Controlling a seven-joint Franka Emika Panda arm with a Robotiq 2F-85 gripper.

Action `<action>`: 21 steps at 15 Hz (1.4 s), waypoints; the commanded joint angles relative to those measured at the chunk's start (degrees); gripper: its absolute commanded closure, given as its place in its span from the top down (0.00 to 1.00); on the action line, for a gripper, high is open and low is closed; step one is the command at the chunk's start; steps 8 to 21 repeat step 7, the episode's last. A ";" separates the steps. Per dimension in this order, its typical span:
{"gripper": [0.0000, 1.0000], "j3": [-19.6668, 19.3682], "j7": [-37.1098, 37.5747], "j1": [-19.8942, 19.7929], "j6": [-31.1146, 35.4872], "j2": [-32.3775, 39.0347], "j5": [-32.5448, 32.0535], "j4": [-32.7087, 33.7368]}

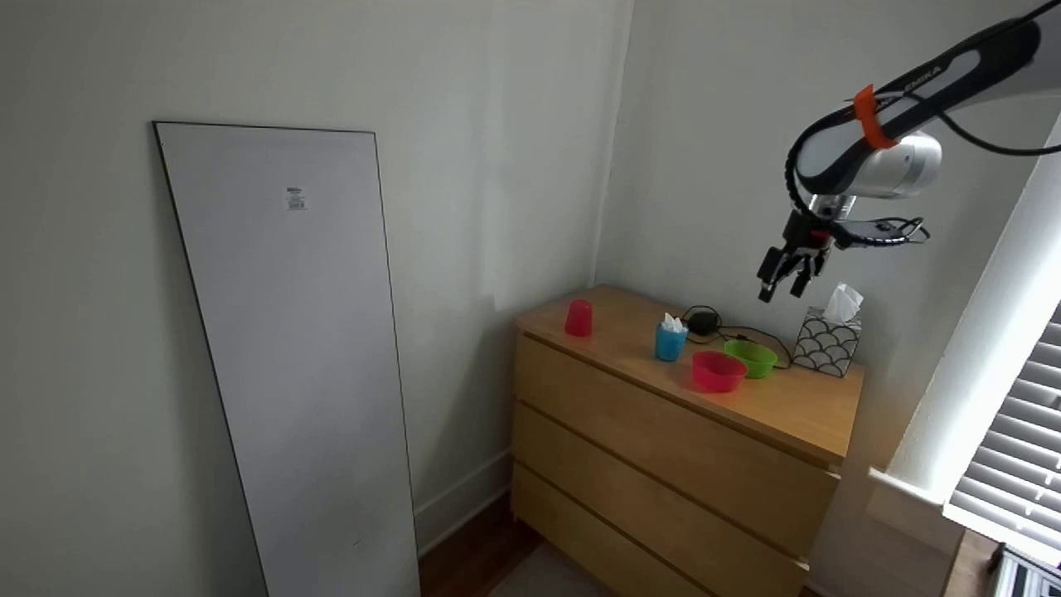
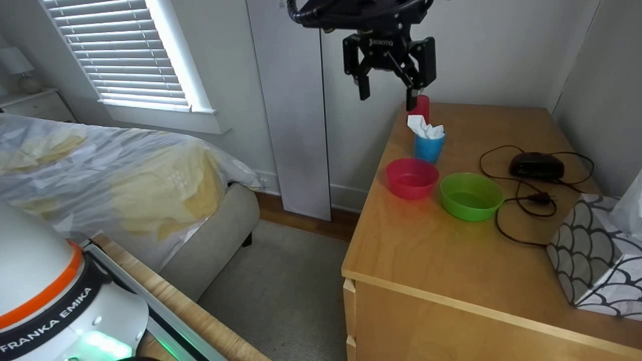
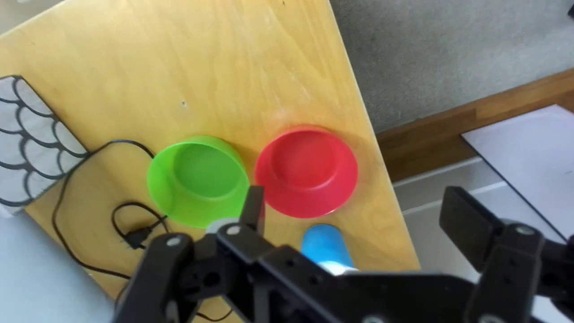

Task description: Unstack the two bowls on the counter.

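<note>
**Pink-red bowl (image 3: pixel 307 172) and green bowl (image 3: pixel 198 179) sit side by side**

Both rest upright on the worktop (image 2: pixel 426 255), rims just beside each other. The claw (image 2: pixel 388 98) hangs above, its jaws well apart. A blue cup (image 2: pixel 429 148) stands near the pink-red bowl, a patterned box (image 1: pixel 827 344) near the green one.

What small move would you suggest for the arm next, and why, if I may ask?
I'd probably raise the open gripper clear: it holds nothing, and the pink-red bowl and green bowl already sit side by side on the counter, unstacked.
</note>
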 commanded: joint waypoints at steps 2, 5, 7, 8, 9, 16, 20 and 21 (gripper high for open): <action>1.00 -2.54 8.07 -1.16 -1.16 -5.71 -1.28 -2.05; 1.00 -3.07 6.48 -0.57 -0.29 -4.23 -0.74 -0.57; 1.00 -3.08 6.80 -0.57 -0.29 -4.45 -0.74 -0.75; 1.00 -3.08 6.80 -0.57 -0.29 -4.45 -0.74 -0.75; 1.00 -3.08 6.80 -0.57 -0.29 -4.45 -0.74 -0.75; 1.00 -3.08 6.80 -0.57 -0.29 -4.45 -0.74 -0.75; 1.00 -3.08 6.80 -0.57 -0.29 -4.45 -0.74 -0.75; 1.00 -3.08 6.80 -0.57 -0.29 -4.45 -0.74 -0.75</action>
